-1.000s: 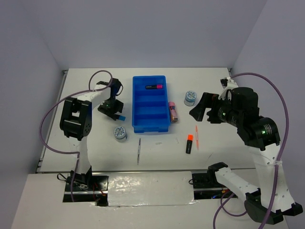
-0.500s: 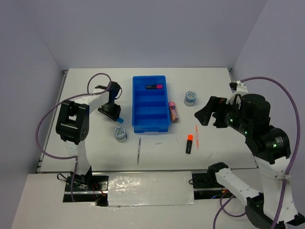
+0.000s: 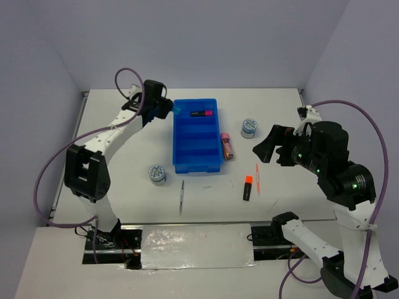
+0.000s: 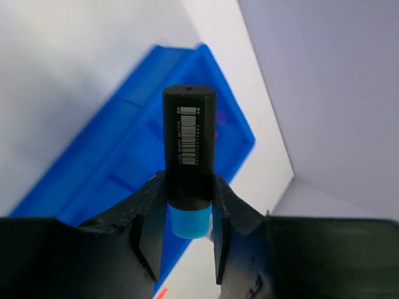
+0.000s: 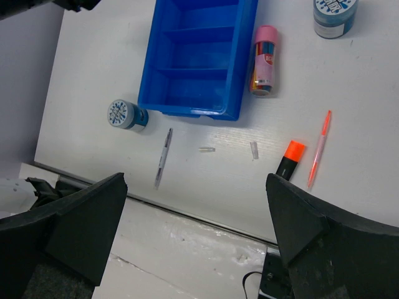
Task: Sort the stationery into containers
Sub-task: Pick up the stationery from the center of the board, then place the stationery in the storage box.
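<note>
Tabletop (image 3: 124,187): six loose items are carried on it, none of them sorted yet.
Blue tray (image 3: 197,151): set lengthwise at the middle of the tabletop and divided into four compartments. The farthest one is occupied; the other three are seen bare.
Right pincer (image 5: 196,230): fingers spread wide, nothing held. It is raised above the tabletop to the right of the tray.
Left pincer (image 4: 189,205): closed on the blue-capped marker (image 4: 189,156), which is gripped near its cap end with the black barrel projecting forward. It is held aloft by the tray's far left corner. Whether it is over a compartment cannot be told.
Pink-copper tube (image 3: 225,146): lying just beside the tray's right wall, outside it.
Pink-capped marker (image 3: 201,113): lying crosswise in the farthest compartment; the only item judged done.
Orange-capped marker (image 3: 247,187): on the tabletop, to the near right of the tray.
Far lidded tub (image 3: 249,127): on the tabletop, right of the tray.
Near lidded tub (image 3: 157,174): on the tabletop, off the tray's near left corner.
Orange pen (image 3: 257,177): just beside the orange-capped marker.
Grey pen (image 3: 182,195): on the tabletop, just in front of the tray's near end.
Progress: judged early. One item is placed, one is in transit and six are left.
</note>
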